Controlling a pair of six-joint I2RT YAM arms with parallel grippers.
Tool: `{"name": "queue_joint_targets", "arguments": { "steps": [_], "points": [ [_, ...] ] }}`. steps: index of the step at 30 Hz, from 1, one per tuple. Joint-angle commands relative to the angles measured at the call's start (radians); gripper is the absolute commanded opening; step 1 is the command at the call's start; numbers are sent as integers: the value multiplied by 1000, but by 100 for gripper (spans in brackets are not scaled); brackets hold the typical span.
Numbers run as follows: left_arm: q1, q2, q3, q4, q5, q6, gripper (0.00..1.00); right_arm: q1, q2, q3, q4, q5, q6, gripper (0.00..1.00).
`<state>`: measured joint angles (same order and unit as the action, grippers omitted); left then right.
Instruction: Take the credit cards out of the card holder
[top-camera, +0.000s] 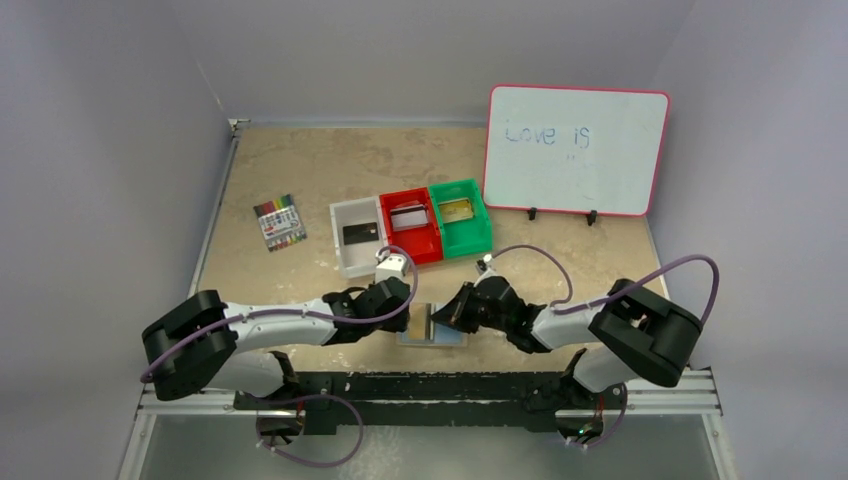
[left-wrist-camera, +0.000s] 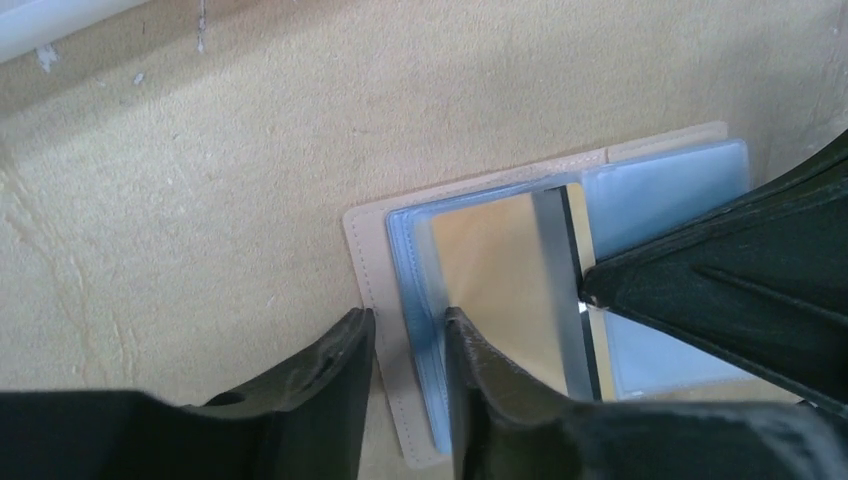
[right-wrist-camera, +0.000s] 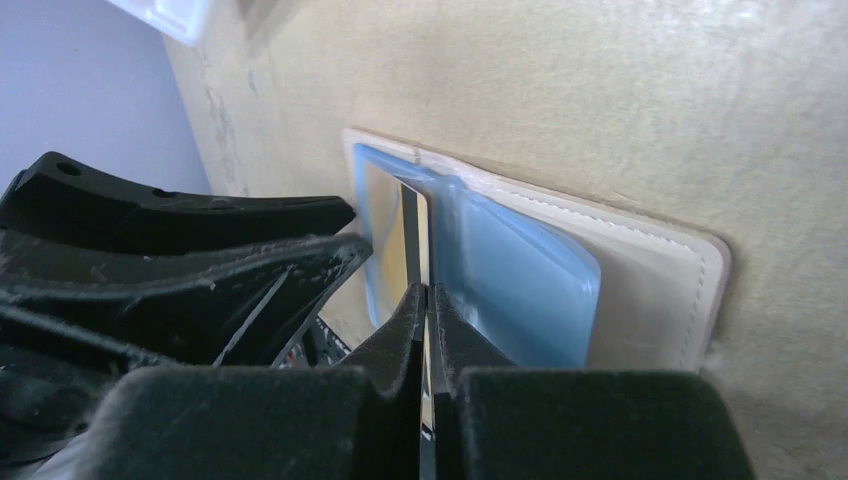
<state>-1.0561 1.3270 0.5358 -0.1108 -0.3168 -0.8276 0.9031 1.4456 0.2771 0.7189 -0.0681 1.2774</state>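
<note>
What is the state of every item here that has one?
card holder, open flat on the table.
gold card, in the holder, edge pinched.
right fingers, shut on the gold card.
left fingers, slightly open, holding nothing.
white bin, holds a black card.
red bin, holds a silver card.
green bin, holds something yellowish.
whiteboard, upright, written on.

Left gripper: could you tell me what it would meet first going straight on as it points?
Probably the card holder, whose beige edge lies right ahead of the left gripper; depth is hard to judge.
</note>
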Motion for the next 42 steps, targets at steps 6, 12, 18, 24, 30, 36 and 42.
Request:
{"name": "queue_joint_targets", "arguments": {
  "steps": [6, 12, 18, 24, 30, 36, 42],
  "points": [
    [-5, -79, -20, -50, 28, 29, 45, 3, -66, 0, -102, 77, 13, 0],
    [-8, -50, -7, -50, 28, 27, 45, 3, -101, 23, -192, 92, -23, 0],
    [-10, -48, 3, -49, 16, 21, 46, 2, -151, 1, -240, 103, -19, 0],
    [-13, -49, 4, -41, 21, 17, 46, 1, -205, -20, -278, 105, -19, 0],
    [-15, -60, 8, -39, 21, 11, 46, 0, -239, -37, -312, 105, -13, 0],
    [-22, -73, 34, -35, 16, 15, 46, -1, -242, -31, -321, 109, -19, 0],
    [-37, -47, 82, -60, -19, 38, 46, 0, -230, -16, -354, 114, -15, 0]
  ]
}}
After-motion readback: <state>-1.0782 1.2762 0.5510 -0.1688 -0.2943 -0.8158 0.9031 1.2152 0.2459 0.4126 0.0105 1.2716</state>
